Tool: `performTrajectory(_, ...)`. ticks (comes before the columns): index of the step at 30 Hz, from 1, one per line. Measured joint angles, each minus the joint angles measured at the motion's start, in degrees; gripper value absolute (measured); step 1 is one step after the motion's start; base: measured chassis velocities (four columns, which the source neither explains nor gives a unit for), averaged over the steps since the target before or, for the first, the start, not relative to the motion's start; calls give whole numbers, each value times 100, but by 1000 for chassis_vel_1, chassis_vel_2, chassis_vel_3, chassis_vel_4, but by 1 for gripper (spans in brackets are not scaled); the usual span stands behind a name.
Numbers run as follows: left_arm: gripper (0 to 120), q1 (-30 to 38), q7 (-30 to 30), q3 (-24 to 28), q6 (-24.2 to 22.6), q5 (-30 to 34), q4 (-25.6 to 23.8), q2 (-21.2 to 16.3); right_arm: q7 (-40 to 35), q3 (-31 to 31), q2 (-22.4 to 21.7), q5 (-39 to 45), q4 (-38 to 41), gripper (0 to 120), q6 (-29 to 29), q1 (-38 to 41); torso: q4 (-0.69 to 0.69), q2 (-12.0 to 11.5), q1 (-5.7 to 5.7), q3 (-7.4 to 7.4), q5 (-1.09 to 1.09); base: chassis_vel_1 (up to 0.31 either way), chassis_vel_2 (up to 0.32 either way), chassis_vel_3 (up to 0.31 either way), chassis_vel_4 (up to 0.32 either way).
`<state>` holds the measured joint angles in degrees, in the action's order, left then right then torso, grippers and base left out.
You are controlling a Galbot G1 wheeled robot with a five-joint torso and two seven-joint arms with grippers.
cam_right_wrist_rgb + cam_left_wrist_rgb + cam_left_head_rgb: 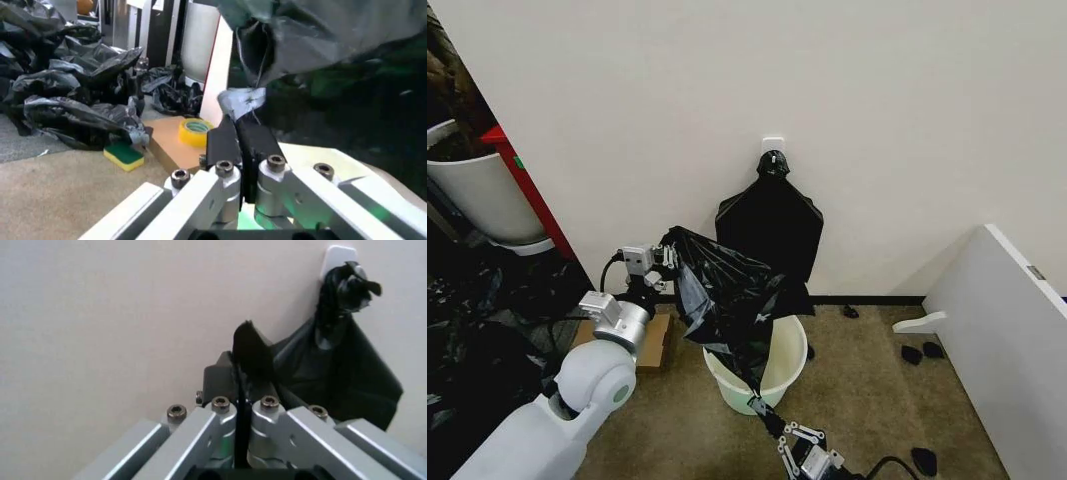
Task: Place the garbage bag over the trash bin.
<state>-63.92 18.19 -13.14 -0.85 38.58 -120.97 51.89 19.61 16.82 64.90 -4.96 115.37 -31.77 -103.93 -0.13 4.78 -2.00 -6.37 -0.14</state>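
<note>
The trash bin point(779, 372), a small pale pail, stands on the floor by the wall. The garbage bag point(727, 290), wrinkly black plastic, is stretched above it and dips into its mouth. My left gripper point(667, 262) is shut on the bag's upper left edge, up and to the left of the bin. In the left wrist view, a black flap sticks out between the shut fingers point(220, 382). My right gripper point(770, 416) is shut on the bag's lower edge just outside the bin's near rim. The right wrist view shows the gripper point(241, 135) pinching plastic of the bag point(320, 30).
A flat black shield-shaped bundle point(772, 228) hangs from a wall clip behind the bin. At left are a large white tub point(482, 195), black sheeting point(472, 330) and a cardboard box point(655, 342) with a yellow tape roll point(195, 132) and a sponge point(124, 156). A white panel point(1007, 340) stands at right.
</note>
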Motion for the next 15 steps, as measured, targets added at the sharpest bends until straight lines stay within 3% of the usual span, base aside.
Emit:
performTrajectory(11, 0, -58, 0, 240, -51, 8, -129, 54, -4, 1, -22, 57, 146, 0, -29, -47, 0, 0, 0, 0, 1, 0, 0, 0, 0)
performTrajectory(15, 0, -52, 18, 392, -95, 12, -158, 125, -145, -60, -17, 51, 321, 12, 44, -50, 0, 0, 0, 0, 0, 0, 0, 0, 0)
